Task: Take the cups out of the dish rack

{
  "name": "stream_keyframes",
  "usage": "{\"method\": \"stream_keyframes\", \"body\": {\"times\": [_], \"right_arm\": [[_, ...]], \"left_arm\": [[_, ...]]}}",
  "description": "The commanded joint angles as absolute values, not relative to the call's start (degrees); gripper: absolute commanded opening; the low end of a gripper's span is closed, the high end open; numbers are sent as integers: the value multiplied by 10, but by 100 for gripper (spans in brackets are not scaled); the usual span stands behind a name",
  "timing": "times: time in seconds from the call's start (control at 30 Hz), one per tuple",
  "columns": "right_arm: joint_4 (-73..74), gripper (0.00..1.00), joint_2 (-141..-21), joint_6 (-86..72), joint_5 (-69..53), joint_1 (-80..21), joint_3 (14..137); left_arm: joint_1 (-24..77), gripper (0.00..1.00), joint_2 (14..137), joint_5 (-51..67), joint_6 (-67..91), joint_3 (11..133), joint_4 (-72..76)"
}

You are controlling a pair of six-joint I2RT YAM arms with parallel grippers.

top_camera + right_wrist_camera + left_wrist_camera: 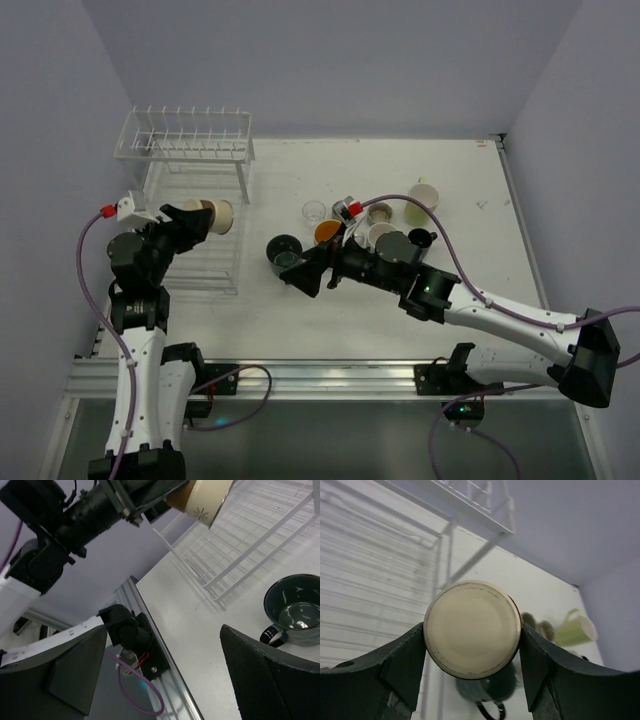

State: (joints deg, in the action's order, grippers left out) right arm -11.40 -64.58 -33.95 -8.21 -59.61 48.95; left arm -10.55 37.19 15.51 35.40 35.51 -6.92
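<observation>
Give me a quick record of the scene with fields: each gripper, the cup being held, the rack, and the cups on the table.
left gripper: shut on tan cup, gripped by its sides
tan cup place: in the air over the dish rack lower tray
right gripper: open, empty, beside dark grey cup
table: other cups clustered right of the rack

Robot lab: plain grey walls (330,60), white table (480,200), aluminium rail (330,378).
</observation>
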Motion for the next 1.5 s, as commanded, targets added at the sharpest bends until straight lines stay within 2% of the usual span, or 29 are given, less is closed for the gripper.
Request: {"method": "stream_keyframes", "body": {"times": [0.0,0.03,0.13,0.4,0.53,0.63,0.67,0.9,1.0,1.1,1.23,1.27,1.33,1.37,1.43,1.47], "right_arm": [[-199,97,-618,-381,-30,-590,466],[-223,96,-615,-388,-31,-585,457],[-238,95,-622,-396,-59,-570,446],[-252,95,-673,-403,-82,-537,468],[-270,93,-702,-415,-111,-533,478],[-291,86,-712,-417,-135,-533,490],[-294,79,-715,-417,-141,-533,494],[-375,54,-747,-453,-182,-533,497],[-412,38,-759,-483,-187,-533,493],[-446,31,-753,-494,-178,-533,476],[-454,0,-731,-491,-170,-533,460],[-451,0,-723,-486,-169,-533,451],[-389,0,-691,-453,-164,-533,450],[-355,0,-680,-439,-158,-533,450],[-239,0,-642,-399,-141,-533,452],[-201,0,-630,-386,-125,-533,454]], "left_arm": [[-108,17,334,349,488,310,-9],[-107,17,323,373,515,280,60],[-93,17,304,434,586,240,135],[16,18,282,423,642,204,218],[40,18,291,409,657,186,268],[50,18,308,411,662,175,296],[52,18,311,411,663,173,301],[77,22,330,403,665,159,331],[90,29,324,398,669,156,333],[94,41,312,390,669,155,335],[98,62,319,401,665,156,335],[98,73,321,404,654,156,335],[98,83,321,405,623,178,287],[98,92,321,403,574,211,256],[98,100,321,381,513,253,143],[98,100,321,370,458,292,109]]}}
